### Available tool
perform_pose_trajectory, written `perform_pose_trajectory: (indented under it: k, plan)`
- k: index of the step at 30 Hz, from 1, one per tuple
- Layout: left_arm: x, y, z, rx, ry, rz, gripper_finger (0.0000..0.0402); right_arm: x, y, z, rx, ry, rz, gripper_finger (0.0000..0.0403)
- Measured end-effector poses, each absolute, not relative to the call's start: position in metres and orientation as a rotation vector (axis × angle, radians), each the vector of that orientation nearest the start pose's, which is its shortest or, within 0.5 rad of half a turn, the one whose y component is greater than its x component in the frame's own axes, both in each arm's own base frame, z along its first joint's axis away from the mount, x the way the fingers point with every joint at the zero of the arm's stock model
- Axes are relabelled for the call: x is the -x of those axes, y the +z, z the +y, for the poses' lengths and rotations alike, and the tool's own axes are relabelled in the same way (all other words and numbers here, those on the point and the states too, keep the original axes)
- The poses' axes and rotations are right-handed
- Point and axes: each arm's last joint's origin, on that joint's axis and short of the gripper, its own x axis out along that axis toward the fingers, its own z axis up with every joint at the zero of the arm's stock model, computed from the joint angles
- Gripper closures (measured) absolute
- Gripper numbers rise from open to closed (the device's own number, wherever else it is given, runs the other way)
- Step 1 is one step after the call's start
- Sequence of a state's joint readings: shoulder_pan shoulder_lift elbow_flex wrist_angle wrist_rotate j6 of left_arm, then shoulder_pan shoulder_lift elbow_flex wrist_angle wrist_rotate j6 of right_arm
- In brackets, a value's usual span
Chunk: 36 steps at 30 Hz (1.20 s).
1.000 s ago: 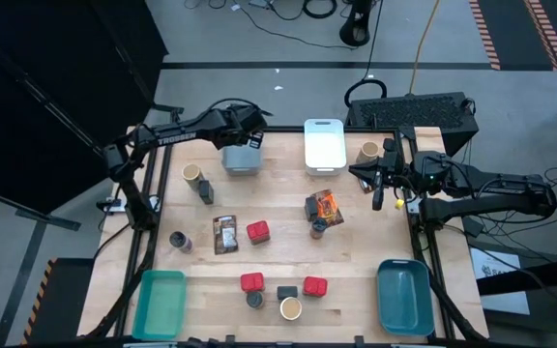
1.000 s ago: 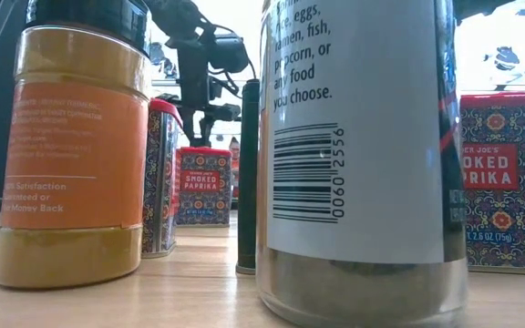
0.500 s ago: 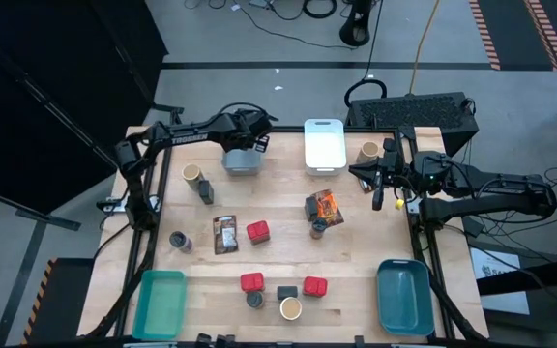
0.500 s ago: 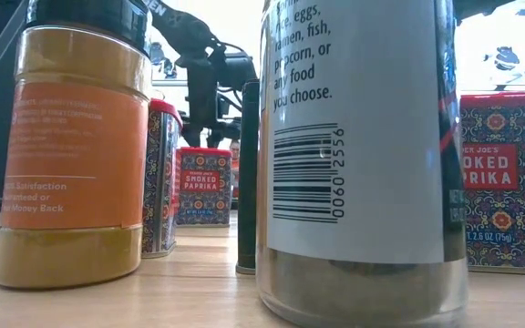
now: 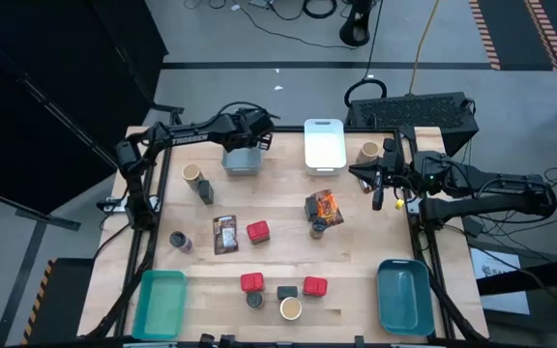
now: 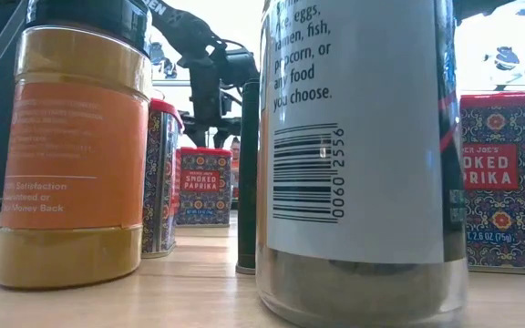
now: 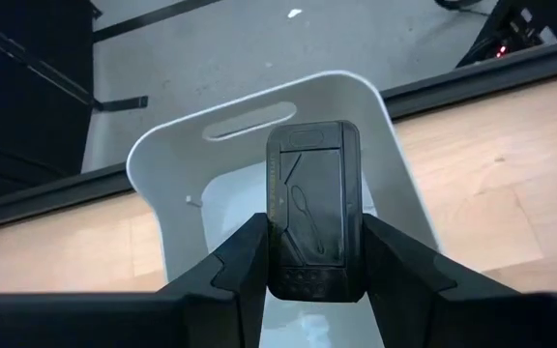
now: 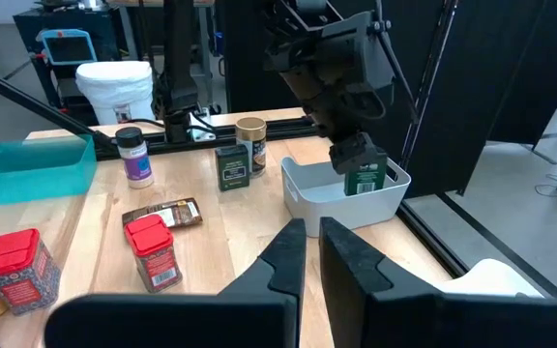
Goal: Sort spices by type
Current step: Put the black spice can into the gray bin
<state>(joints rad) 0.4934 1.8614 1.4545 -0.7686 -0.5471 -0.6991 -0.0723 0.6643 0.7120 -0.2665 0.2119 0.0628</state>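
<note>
At the top left of the overhead frame, the left gripper (image 5: 245, 145) hangs over the grey bin (image 5: 241, 162), its fingers (image 7: 249, 261) clamped on a dark green tin (image 7: 313, 209) held above the bin's hollow. The right gripper (image 5: 378, 200), jaws pressed together and empty, waits at the table's (image 5: 356, 242) right edge. Red tins (image 5: 257, 231), jars (image 5: 291, 308) and packets (image 5: 225, 234) lie scattered across the middle and lower table.

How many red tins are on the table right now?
3: one red tin mid-table beside the brown packet, two near the front edge flanking a dark tin. None seems hidden.
</note>
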Motion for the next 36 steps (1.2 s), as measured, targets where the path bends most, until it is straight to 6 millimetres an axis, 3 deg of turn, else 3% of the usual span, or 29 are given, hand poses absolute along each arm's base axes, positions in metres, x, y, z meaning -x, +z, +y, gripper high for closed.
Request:
perform_pose_trajectory:
  k: [20, 29, 36]
  plan:
    - [-0.329, 0.229, 0.193, 0.520, 1.300, 0.835, 0.0260, -0.147, 0.317, -0.017, -0.050, -0.290, 0.210, 0.0385]
    - [-0.336, 0.213, 0.197, 0.517, 1.302, 0.858, 0.0260, -0.147, 0.317, -0.017, -0.050, -0.290, 0.210, 0.0385]
    - [-0.337, 0.213, 0.198, 0.518, 1.305, 0.839, 0.0260, -0.147, 0.317, -0.017, -0.050, -0.290, 0.211, 0.0385]
